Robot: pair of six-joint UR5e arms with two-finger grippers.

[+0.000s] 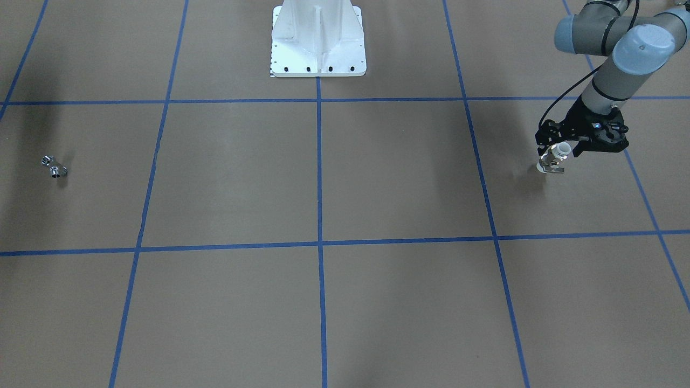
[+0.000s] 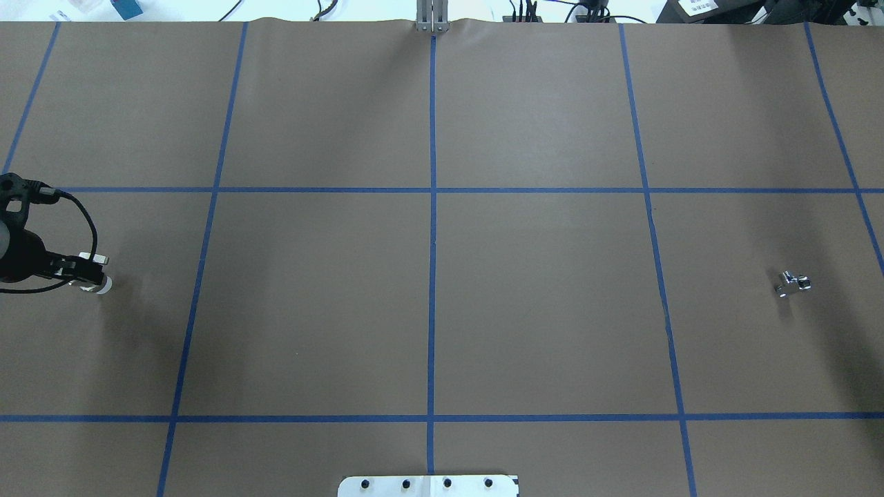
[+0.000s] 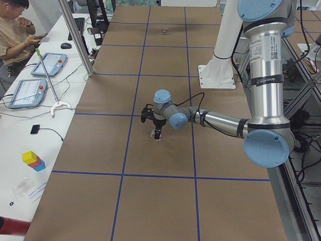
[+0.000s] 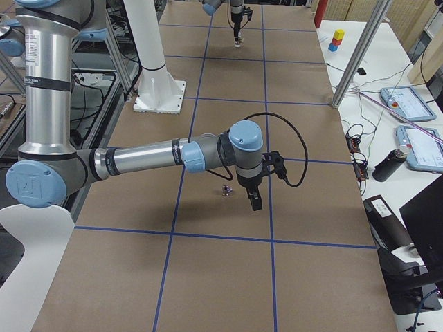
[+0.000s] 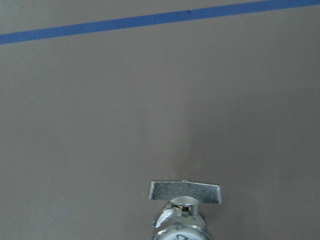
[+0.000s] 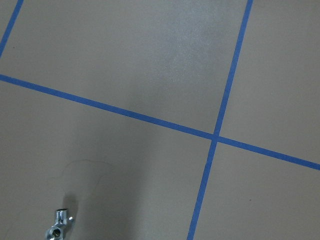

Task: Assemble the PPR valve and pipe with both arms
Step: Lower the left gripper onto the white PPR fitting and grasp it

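While the front-facing view shows the left gripper (image 1: 561, 150) starting to close around the PPR valve (image 1: 551, 160) low over the brown table (image 1: 377, 178), the overhead view cuts that arm off at its left edge. The left wrist view shows only the valve's flat tab and metal body. The right gripper (image 4: 253, 199) shows only in the right side view, hanging just beside the pipe (image 4: 225, 189); can't tell if it is spread. The pipe lies toward the table's right end, well apart from the valve, with several blue-taped squares between them.
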